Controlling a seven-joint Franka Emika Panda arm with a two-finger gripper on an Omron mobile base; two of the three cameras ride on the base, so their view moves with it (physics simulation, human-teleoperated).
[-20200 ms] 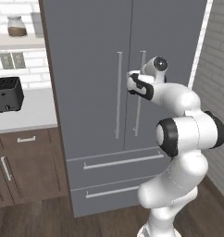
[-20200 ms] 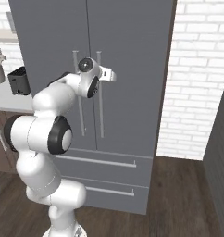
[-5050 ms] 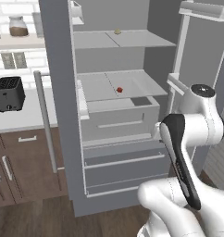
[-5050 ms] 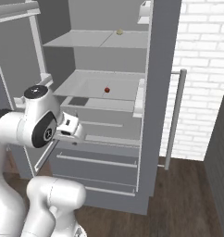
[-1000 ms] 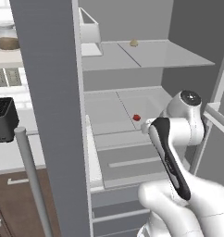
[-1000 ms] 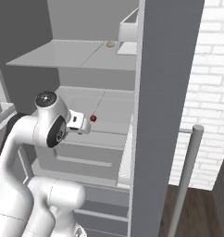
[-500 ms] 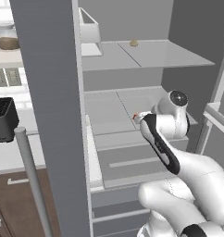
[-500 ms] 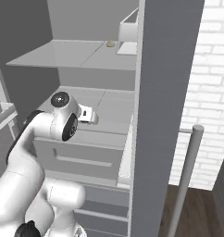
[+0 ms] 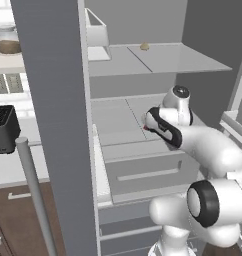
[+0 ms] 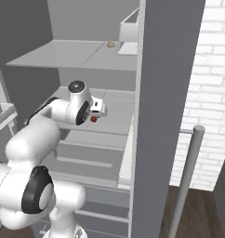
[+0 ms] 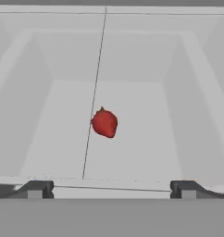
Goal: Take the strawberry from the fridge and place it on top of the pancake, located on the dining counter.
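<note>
I get flat, even rendered light in all 3 views, soft shading inside fridge [image 9: 143, 75], no glare, hand view slightly grainy

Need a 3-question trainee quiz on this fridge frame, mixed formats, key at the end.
1. True or false: the jaws of the gripper are shut on the tiny red strawberry.
2. Multiple choice: the strawberry lies on (A) the top shelf, (B) the middle pale grey shelf of the tall matte grey fridge, (C) a bottom drawer.
3. Fill in: on the upper shelf, near the white door bin, sits a small tan ______.

Key: 1 false: the jaws stand apart, with the berry lying ahead of them, untouched. 2 B. 3 lump.
</note>
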